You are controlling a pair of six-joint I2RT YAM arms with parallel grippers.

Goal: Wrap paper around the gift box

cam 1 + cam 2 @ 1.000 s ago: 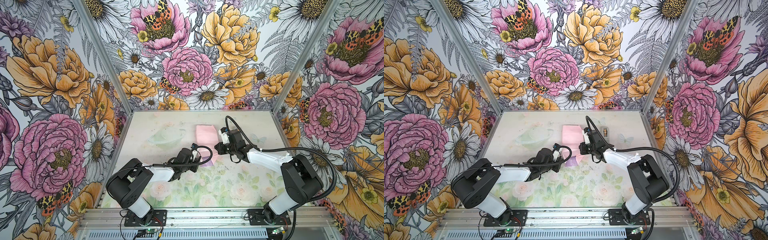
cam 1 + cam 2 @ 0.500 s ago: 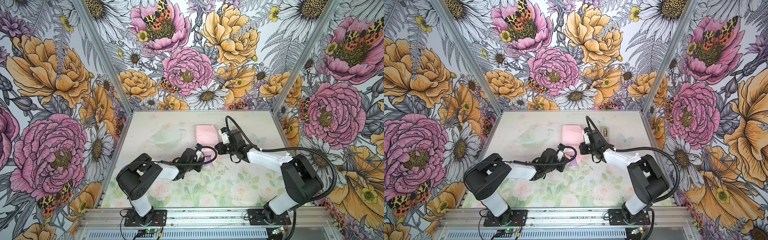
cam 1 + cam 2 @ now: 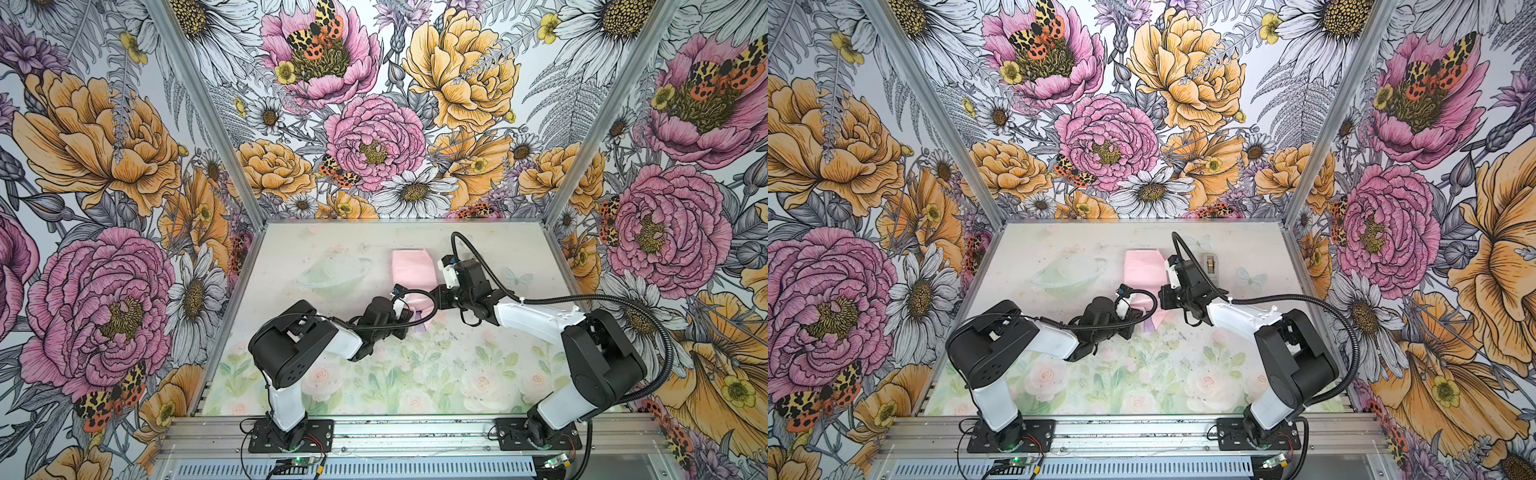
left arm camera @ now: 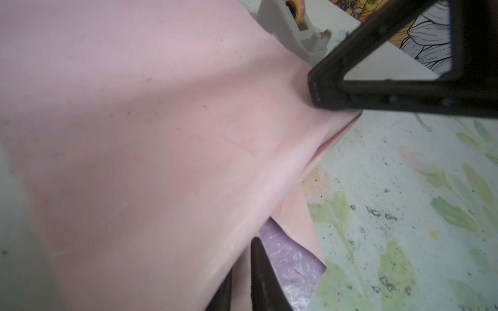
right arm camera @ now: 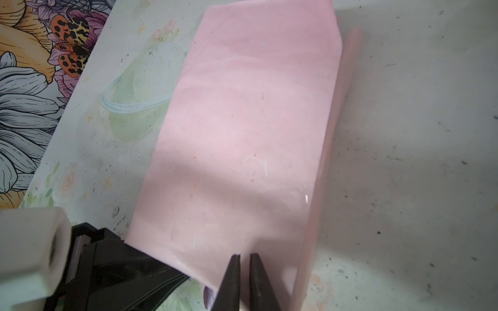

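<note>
The paper [image 3: 409, 272] [image 3: 1141, 270] lies pink face up in a long folded bundle at mid-table, with a lilac corner [image 4: 291, 258] showing at its near end. The gift box is hidden, with only paper in sight. My left gripper [image 4: 241, 258] [image 3: 409, 309] is at that near end, slightly open at a fold of the paper. My right gripper [image 5: 244, 255] [image 3: 436, 297] comes in from the right at the same end. Its narrow jaws are shut on the paper [image 5: 242, 121], which tents up toward its finger [image 4: 323, 88].
A small grey tape dispenser [image 3: 1210, 266] [image 4: 293, 27] stands just right of the bundle, behind the right wrist. The flower-patterned walls close in the table [image 3: 415, 374] on three sides. Both arm bases are bolted to the front rail.
The left arm has swung rightward and its gripper has moved in to the near end of the paper. The right arm has hardly moved.
</note>
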